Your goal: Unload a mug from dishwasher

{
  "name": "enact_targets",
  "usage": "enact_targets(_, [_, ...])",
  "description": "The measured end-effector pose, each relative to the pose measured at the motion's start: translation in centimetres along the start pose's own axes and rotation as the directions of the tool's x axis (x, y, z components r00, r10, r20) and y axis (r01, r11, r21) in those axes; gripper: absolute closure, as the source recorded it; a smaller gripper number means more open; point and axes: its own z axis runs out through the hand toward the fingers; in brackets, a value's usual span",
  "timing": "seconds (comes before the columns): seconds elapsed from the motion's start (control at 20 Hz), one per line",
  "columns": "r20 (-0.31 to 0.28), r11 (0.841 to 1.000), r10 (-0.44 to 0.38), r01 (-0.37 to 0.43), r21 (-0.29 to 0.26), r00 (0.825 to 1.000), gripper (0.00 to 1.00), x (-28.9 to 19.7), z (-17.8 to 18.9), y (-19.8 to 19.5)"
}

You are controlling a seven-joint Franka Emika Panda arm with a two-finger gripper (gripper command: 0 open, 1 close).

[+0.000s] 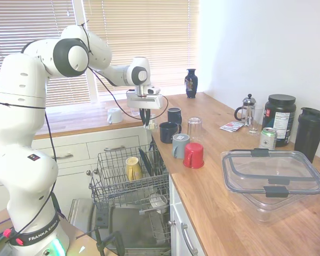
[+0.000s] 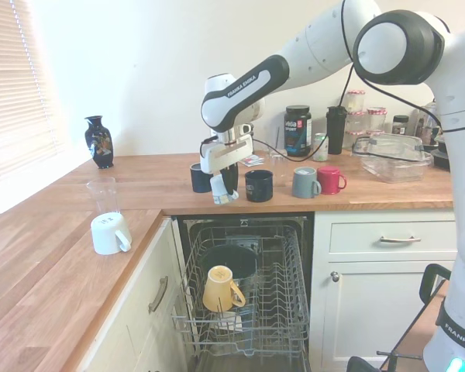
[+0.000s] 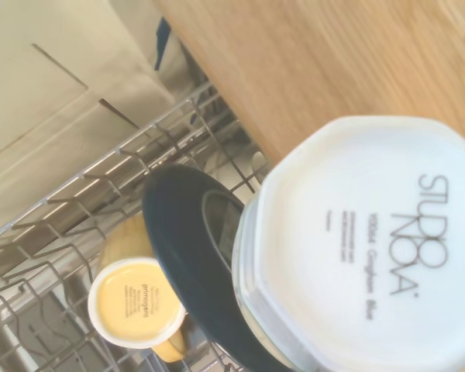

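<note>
Whitish pale-grey mug (image 2: pixel 221 191) is out of the rack, gripped by the two-finger gripper (image 2: pixel 223 186), whose fingers are clamped on its wall. It hangs tilted over the front edge of the wooden L-shaped countertop (image 2: pixel 163 182), above the back of the open dishwasher (image 2: pixel 288 298). In the wrist view its flat printed base fills much of the frame, overlapping both the counter edge and the grey wire rack (image 3: pixel 77 201); contact with the counter cannot be told.

Just beside the held mug, two dark blue mugs (image 2: pixel 259 185) stand on the counter, one on each side. A grey-blue mug (image 2: pixel 304 183) and a red mug (image 2: pixel 329 180) follow further along the same edge.

Below, the rack is pulled out over the lowered door. A yellow mug (image 2: pixel 221 288) sits in it upside down, tilted, next to a dark round dish (image 2: pixel 229 260) standing on edge.

On the other counter leg, well apart, a white mug (image 2: pixel 111 232) sits upside down near a clear glass (image 2: pixel 102 194). A dark blue vase (image 2: pixel 98 142) stands in the corner.

A clear plastic lidded box (image 1: pixel 272 176), a black tub (image 1: pixel 280 118), a black shaker (image 1: pixel 311 132) and a French press (image 1: pixel 247 111) sit toward the far end by the white wall. The middle of the counter behind the mug row holds a clear glass, a small packet and a drink can. Slatted blinds (image 1: pixel 144 42) cover the window.
</note>
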Motion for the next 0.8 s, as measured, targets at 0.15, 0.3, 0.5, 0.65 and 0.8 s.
enact_targets(0.15, [0.007,1.0,0.012,-0.012,-0.005,1.0,1.0,0.6,1.0,0.4])
enact_targets(0.3, [0.018,1.0,0.023,-0.023,-0.008,1.0,1.0,1.1,2.4,0.4])
enact_targets(0.5, [0.013,0.999,0.04,-0.039,0.0,0.999,1.0,2.1,2.9,-0.1])
enact_targets(0.65, [0.009,0.998,0.056,-0.056,0.005,0.998,1.0,3.1,2.6,-0.4])
enact_targets(0.8, [0.01,0.997,0.071,-0.071,0.005,0.997,1.0,4.1,2.1,-0.7])
